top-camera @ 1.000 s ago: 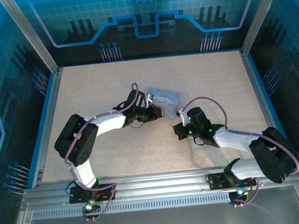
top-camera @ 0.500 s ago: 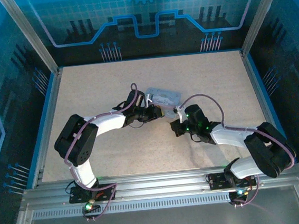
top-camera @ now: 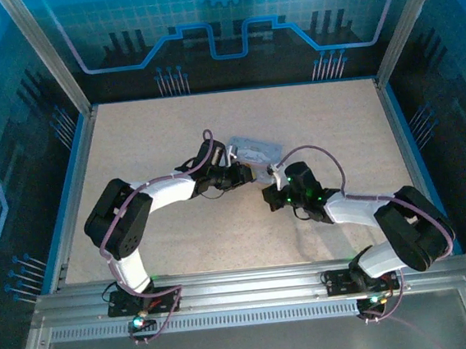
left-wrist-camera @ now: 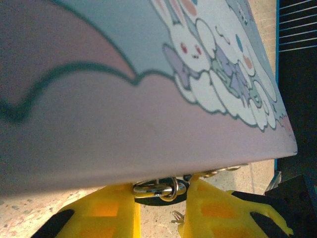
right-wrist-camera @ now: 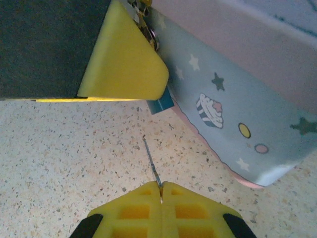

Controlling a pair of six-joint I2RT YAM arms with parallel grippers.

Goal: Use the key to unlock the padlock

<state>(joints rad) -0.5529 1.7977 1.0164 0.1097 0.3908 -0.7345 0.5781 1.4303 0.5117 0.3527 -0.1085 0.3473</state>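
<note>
Lining up is the job as I see it: the right gripper (right-wrist-camera: 161,192) has its yellow fingers pressed fully together on the key (right-wrist-camera: 151,159), a thin dark metal sliver poking out toward 11 o'clock over the speckled table (right-wrist-camera: 59,148), its tip near the padlock (right-wrist-camera: 161,103) but not touching it. The padlock shows as a small teal-blue block at 12 o'clock from the key, tucked under one left finger (right-wrist-camera: 124,64) and right against the tin (right-wrist-camera: 223,114). From the left wrist, the left gripper (left-wrist-camera: 161,210) stands narrow, its fingers closed about the padlock's body just beneath the tin's edge. I cannot make out the keyhole, so I'd say the key should swing a touch toward 12 o'clock and creep in slowly; a blade this slight could bend or swivel between the pads, and the lock may twist on its shackle unless the left side holds firm. The tin is glossy printed metal, rounded at the corner, with rabbits, stars and a cupcake above a pink rim. The fingers are matte moulded plastic with waffle pockets, and the table looks gritty, like terrazzo.
</note>
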